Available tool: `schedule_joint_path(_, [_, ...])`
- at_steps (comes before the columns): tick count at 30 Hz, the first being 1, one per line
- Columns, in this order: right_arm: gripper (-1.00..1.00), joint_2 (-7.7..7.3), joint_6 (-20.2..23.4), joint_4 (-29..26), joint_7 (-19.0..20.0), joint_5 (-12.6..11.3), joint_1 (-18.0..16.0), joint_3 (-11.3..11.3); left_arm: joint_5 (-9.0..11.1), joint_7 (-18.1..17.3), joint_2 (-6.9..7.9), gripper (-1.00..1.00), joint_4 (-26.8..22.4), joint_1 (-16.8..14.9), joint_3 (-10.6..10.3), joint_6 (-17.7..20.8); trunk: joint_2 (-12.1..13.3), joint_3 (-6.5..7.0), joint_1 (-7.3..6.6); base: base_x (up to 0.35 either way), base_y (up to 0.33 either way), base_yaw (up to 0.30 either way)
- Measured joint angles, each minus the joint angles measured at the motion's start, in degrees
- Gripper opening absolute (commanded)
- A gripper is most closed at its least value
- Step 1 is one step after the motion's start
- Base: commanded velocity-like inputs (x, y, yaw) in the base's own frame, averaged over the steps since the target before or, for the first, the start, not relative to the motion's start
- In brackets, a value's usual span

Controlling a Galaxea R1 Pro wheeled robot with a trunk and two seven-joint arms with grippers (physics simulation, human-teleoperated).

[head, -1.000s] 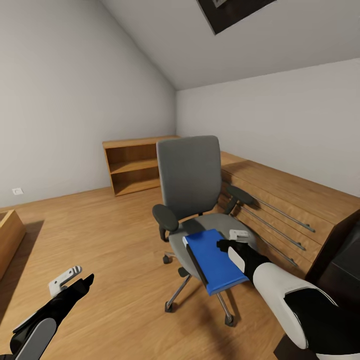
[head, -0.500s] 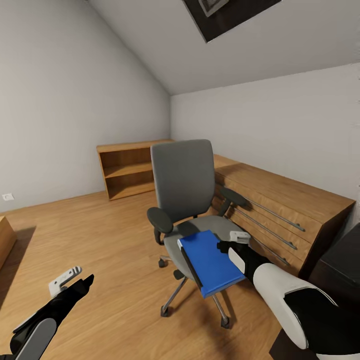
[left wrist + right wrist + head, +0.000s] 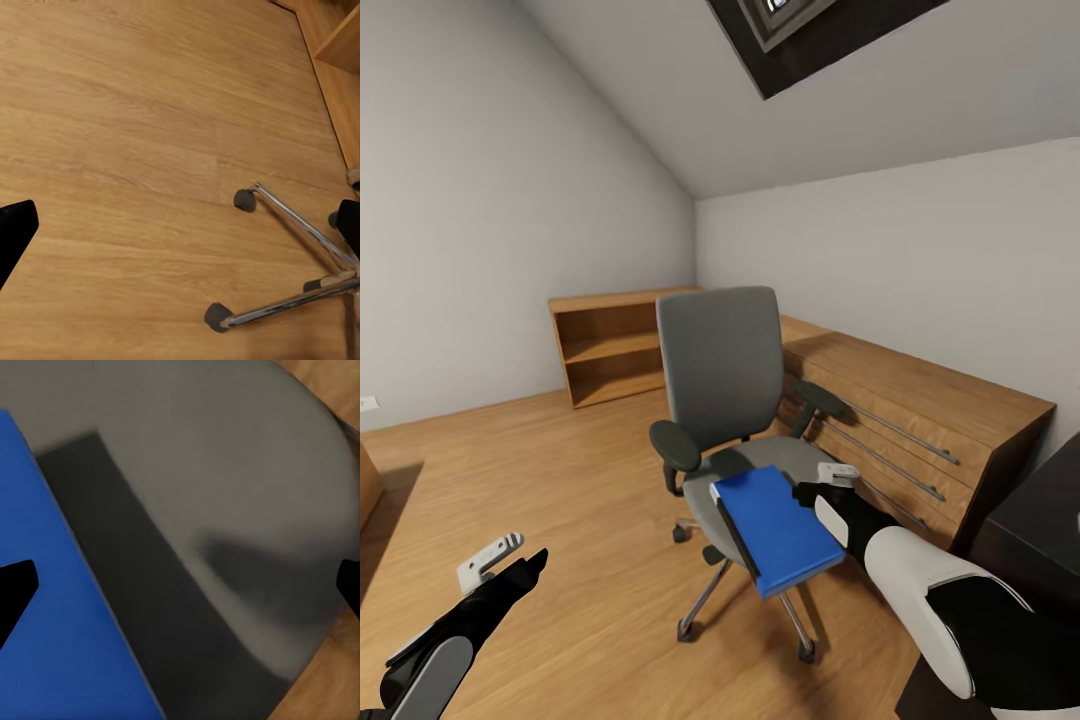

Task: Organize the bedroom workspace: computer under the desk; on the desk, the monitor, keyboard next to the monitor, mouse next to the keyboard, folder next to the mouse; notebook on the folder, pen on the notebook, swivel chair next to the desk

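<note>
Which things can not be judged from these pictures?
- Whether the right gripper touches the folder: head view, the wrist covers the jaws.
- Desk: head view, cut off by the right edge.
- Swivel chair base: partly hidden behind the folder.

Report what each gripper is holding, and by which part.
Nothing: left gripper open over the wooden floor; right gripper jaws spread wide above the bright blue flat folder on the grey padded swivel chair.
</note>
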Motion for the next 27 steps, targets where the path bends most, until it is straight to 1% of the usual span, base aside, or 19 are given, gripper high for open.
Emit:
schedule_joint_path(5, [1.00, 0.06, 0.0, 0.0, 0.0, 0.0, 0.0, 0.1, 0.0, 0.0, 0.00, 1.00, 0.0, 0.0, 0.0, 0.0, 0.0, 0.40, 0.00, 0.000, 0.000, 0.087])
schedule_joint_path(17, [1.00, 1.01, 0.0, 0.0, 0.0, 0.1, 0.0, 0.1, 0.0, 0.0, 0.03, 1.00, 0.5, 0.0, 0.0, 0.0, 0.0, 1.34, 0.00, 0.000, 0.000, 0.124])
schedule_joint_path(22, [1.00, 1.64, 0.0, 0.0, 0.0, 0.2, 0.0, 0.0, -0.1, -0.1, 0.03, 1.00, 1.0, 0.0, 0.1, 0.0, 0.0, 1.73, 0.00, 0.000, 0.000, 0.128])
schedule_joint_path(27, [1.00, 1.87, 0.0, -0.4, 0.0, 0.2, 0.0, 0.0, -0.1, -0.2, 0.01, 1.00, 1.1, 0.0, 0.1, -0.1, 0.0, 2.12, 0.00, 0.000, 0.000, 0.127])
